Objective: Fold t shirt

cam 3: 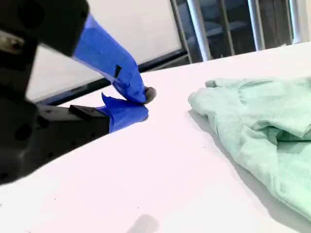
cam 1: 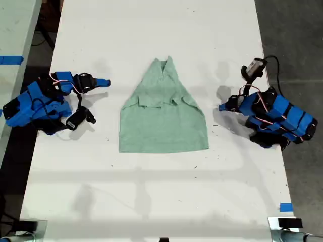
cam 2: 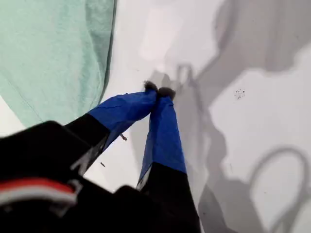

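The pale mint-green t shirt [cam 1: 164, 118] lies flat in the middle of the white table [cam 1: 151, 201]. Its upper part is folded in, so it narrows to a point at the far end. My first gripper [cam 1: 222, 107] rests at the exterior view's right, just off the shirt's edge, shut and empty. In the first wrist view its blue tips [cam 2: 158, 91] meet over bare table beside the shirt's hem [cam 2: 48, 48]. My second gripper [cam 1: 105, 82] sits at the exterior view's left, shut on nothing. The second wrist view shows it [cam 3: 142, 99] low over the table, apart from the shirt [cam 3: 262, 126].
Dark floor runs along the table's edge at the exterior view's right. A second pale table [cam 1: 15, 30] with blue tape stands at the exterior view's left. A blue tape mark [cam 1: 285, 206] sits near the table's front corner at the exterior view's right.
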### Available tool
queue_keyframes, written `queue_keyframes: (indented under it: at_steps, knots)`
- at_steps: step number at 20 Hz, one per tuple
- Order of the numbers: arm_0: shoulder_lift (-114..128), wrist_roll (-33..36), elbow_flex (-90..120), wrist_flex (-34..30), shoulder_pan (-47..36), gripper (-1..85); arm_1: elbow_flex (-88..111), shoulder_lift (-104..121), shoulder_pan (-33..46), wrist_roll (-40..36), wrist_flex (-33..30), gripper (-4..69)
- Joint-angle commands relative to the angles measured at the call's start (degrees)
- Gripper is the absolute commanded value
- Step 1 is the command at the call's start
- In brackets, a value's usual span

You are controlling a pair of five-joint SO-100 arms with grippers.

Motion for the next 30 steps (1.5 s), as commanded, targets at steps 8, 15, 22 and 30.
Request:
queue_keyframes:
  at_steps: [8,15,22,30]
  knots:
    - [0.4,0.1,1.3,-0.4,0.4,0.6,1.3,0.4,1.1,-0.3,0.4,-0.1]
    - [0.4,1.0,1.0,0.0,1.7,-0.2,1.3,0.4,1.2,-0.3,0.4,3.9]
    - [0.4,0.4,1.0,0.4,1.0,0.1,1.3,0.4,1.4,-0.3,0.4,10.3]
    - [0.4,-0.2,1.0,0.5,0.6,16.7,1.3,0.4,1.6,-0.8,0.4,18.6]
